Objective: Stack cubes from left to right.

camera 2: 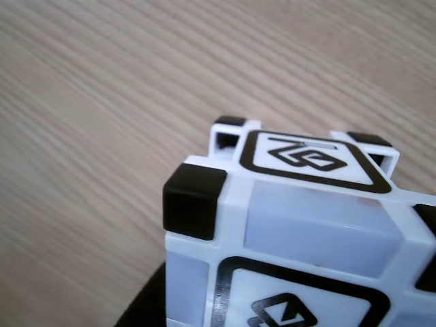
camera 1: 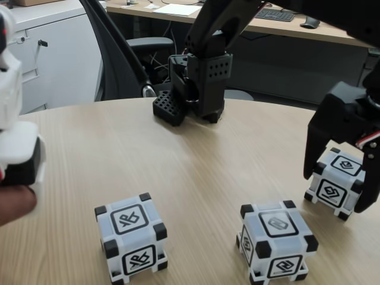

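Observation:
Three white-grey cubes with black corners stand on the wooden table (camera 1: 178,160). In the fixed view the left cube (camera 1: 130,237) and the middle cube (camera 1: 276,240) sit near the front edge with nothing touching them. The right cube (camera 1: 335,181) is farther back at the right. My black gripper (camera 1: 337,191) straddles it from above, one finger against its left side and one against its right, and the cube sits at about table height. The other view shows this cube (camera 2: 306,225) very close, slightly tilted, with a dark shape under its lower left.
The arm's black base (camera 1: 199,89) stands at the back of the table. At the left edge a person's hand (camera 1: 15,205) holds a white and black device (camera 1: 18,148). An office chair and desks lie behind the table.

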### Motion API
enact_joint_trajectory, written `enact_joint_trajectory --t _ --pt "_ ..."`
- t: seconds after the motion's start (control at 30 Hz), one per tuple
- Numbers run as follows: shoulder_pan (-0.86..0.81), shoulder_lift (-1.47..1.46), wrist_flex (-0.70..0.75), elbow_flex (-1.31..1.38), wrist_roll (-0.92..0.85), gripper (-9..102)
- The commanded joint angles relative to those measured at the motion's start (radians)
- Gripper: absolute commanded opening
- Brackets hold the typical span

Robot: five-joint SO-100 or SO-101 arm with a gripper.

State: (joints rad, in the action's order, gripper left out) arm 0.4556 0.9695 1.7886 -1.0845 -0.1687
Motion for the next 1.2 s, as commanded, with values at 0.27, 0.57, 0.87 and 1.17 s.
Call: enact_joint_trajectory --t 0.27,0.57,0.87,1.17 --pt "0.044 0.021 -0.006 0.034 0.011 11" --pt "0.041 0.058 -0.006 0.034 0.020 7" --pt "0.031 0.236 0.002 0.034 0.078 7" --pt "0.031 0.411 0.003 0.020 0.175 5"
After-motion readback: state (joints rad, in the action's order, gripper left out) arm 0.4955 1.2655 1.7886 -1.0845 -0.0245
